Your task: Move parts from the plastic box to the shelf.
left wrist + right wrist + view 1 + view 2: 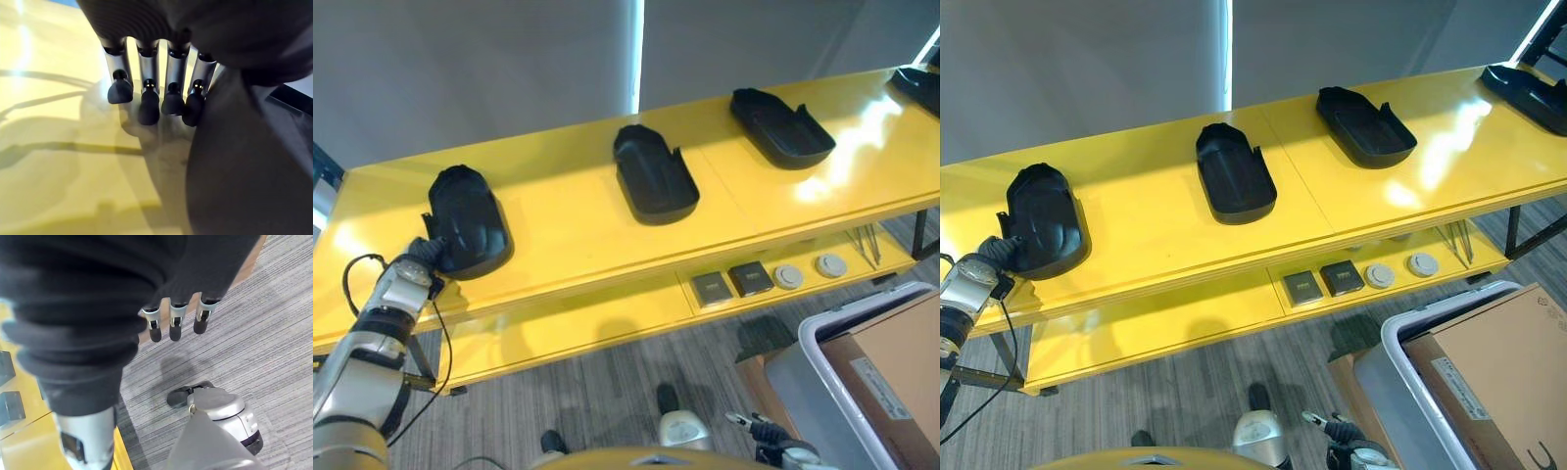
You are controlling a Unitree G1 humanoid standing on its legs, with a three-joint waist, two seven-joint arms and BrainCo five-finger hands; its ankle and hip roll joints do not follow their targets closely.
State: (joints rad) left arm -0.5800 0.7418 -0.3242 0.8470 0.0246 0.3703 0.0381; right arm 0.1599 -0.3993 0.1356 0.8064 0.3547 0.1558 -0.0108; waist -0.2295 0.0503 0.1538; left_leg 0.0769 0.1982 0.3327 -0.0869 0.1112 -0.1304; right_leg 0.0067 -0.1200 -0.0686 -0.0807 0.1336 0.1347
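Top shelf board, glossy yellow (578,225): four black moulded plastic shell parts in a row. Leftmost part (467,221), open side down; second (653,174) and third (781,125), open side up; fourth (1528,90), cut off at the frame edge.

Grey plastic box (1400,392): partly out of frame at lower right, a brown cardboard carton (1494,367) inside; I cannot make out any parts in it.

My left hand (423,257): arm reached forward to the leftmost part's near end, fingers (149,105) curled in, tips down by the yellow board beside the part; whether they touch it is unclear.

My right hand (176,325): hanging low over grey carpet, fingers straight and empty.

Lower yellow shelf (568,333): two dark square blocks (731,284) and two pale round discs (809,270).
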